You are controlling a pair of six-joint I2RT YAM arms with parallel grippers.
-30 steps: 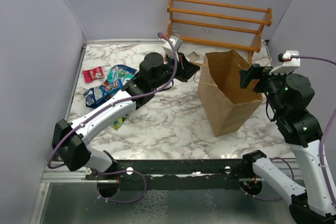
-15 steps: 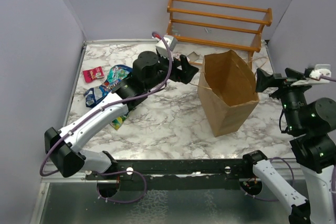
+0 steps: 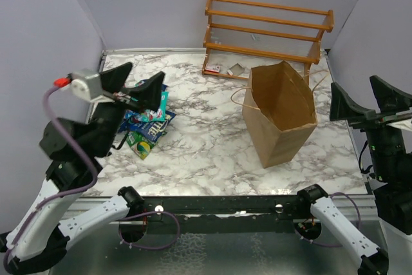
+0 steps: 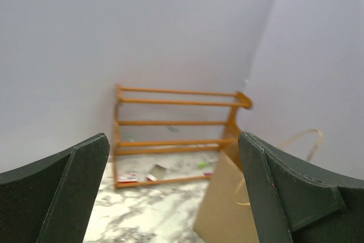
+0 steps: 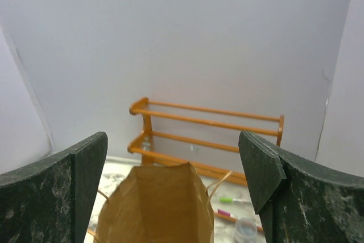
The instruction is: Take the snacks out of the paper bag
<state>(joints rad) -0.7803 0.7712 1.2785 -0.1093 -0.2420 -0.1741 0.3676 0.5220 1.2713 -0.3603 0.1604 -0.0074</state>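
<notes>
The brown paper bag (image 3: 280,117) stands upright and open-mouthed at the right middle of the marble table; its inside shows in part. The bag (image 5: 156,209) fills the bottom of the right wrist view, and its side (image 4: 224,214) shows in the left wrist view. Snacks lie at the left: a dark blue packet (image 3: 151,123), a green-yellow one (image 3: 141,148) and a teal one (image 3: 161,99), partly hidden behind my left gripper (image 3: 138,80). That gripper (image 4: 173,140) hangs high, open and empty. My right gripper (image 3: 364,98) is raised right of the bag, open (image 5: 172,138) and empty.
An orange wooden rack (image 3: 267,27) stands at the back wall, with small scraps (image 3: 215,69) under its left end. A green marker (image 5: 230,200) and a clear cup (image 5: 245,229) lie behind the bag. Purple walls close in both sides.
My left arm has pulled back from beside the bag to the near left, risen, and its gripper has opened. The right arm has drawn away from the bag's right edge, rightward and up.
</notes>
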